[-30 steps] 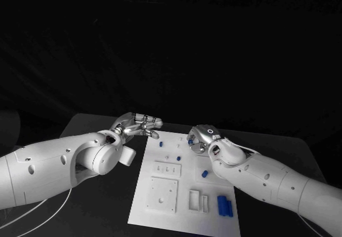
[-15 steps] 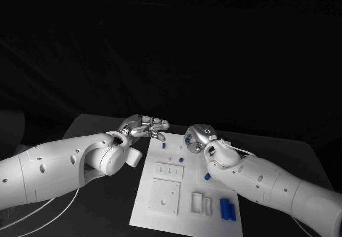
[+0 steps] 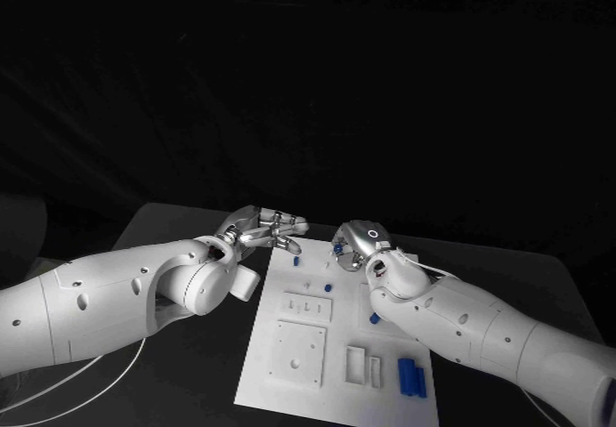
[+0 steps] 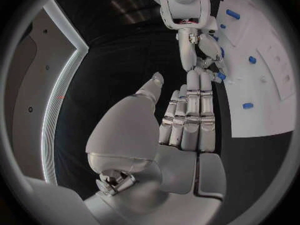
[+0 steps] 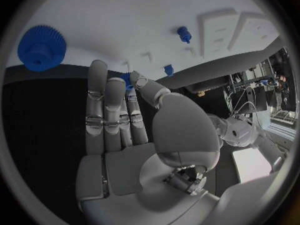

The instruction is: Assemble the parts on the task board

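Your right robot hand point(image 3: 356, 244) sits over the far end of the flat white rectangular task board point(image 3: 336, 334), and in its wrist view the thumb and a fingertip close on a small blue plastic part point(image 5: 127, 78), most likely so it can be carried to a seat on the board. That part is too hidden by the fingers for you to read its long axis or heading. Your left robot hand point(image 3: 262, 228) hangs just off the board's far left corner above the black counter point(image 3: 167, 222), fingers straight, close together and holding nothing, probably waiting to steady things. Near the board's edge a round blue toothed gear point(image 5: 41, 47) lies flat, its axis pointing up.
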Available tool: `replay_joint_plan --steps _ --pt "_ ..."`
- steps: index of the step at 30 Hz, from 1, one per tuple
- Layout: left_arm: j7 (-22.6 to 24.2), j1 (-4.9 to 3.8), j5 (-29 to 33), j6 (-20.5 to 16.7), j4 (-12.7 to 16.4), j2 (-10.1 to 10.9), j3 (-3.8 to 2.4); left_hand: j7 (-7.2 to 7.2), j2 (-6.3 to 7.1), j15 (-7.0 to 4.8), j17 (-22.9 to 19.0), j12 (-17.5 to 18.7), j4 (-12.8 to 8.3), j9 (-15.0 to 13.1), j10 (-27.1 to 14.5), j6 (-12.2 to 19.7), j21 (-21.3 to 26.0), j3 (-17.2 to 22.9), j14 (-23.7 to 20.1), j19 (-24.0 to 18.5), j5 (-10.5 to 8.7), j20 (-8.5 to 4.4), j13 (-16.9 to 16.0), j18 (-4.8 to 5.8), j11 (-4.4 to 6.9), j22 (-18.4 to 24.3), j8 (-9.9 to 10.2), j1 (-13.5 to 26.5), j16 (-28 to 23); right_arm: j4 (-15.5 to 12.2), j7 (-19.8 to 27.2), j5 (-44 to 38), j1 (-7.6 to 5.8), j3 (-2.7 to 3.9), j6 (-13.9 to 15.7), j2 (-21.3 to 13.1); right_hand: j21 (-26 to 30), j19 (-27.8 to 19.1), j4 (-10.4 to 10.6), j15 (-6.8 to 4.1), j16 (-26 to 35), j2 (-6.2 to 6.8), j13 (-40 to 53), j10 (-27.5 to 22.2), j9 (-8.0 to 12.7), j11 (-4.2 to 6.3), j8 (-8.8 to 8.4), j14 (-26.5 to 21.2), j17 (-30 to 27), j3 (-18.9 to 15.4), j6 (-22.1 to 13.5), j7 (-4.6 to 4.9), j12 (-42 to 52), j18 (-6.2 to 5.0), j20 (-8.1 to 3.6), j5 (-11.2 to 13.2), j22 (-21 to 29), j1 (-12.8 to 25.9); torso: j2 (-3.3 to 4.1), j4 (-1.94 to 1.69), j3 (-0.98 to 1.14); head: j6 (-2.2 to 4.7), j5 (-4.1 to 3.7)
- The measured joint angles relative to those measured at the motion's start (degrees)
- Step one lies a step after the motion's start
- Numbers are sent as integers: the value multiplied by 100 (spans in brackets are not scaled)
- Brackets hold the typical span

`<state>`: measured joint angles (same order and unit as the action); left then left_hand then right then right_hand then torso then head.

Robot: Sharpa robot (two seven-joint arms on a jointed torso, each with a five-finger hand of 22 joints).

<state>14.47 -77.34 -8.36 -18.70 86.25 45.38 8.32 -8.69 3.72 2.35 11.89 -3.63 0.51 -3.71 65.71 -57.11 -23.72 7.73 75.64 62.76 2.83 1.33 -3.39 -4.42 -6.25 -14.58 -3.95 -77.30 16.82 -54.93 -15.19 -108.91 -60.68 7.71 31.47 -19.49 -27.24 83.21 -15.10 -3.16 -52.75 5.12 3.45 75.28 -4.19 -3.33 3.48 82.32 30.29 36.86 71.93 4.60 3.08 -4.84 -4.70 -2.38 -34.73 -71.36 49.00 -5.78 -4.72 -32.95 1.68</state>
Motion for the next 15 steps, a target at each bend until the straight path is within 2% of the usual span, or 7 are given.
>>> replay_joint_plan --steps 15 --pt "-19 -1 -15 1 5 -45 -2 -1 0 0 -6 0 0 0 -20 42 0 0 0 0 0 0 0 0 -20 1 0 0 0 125 -2 -1 -67 0 20 88 32 0 0 1 0 0 0 -1 2 1 0 0 9 0 11 -11 15 2 1 -24 -53 0 20 -27 -32 14 14"
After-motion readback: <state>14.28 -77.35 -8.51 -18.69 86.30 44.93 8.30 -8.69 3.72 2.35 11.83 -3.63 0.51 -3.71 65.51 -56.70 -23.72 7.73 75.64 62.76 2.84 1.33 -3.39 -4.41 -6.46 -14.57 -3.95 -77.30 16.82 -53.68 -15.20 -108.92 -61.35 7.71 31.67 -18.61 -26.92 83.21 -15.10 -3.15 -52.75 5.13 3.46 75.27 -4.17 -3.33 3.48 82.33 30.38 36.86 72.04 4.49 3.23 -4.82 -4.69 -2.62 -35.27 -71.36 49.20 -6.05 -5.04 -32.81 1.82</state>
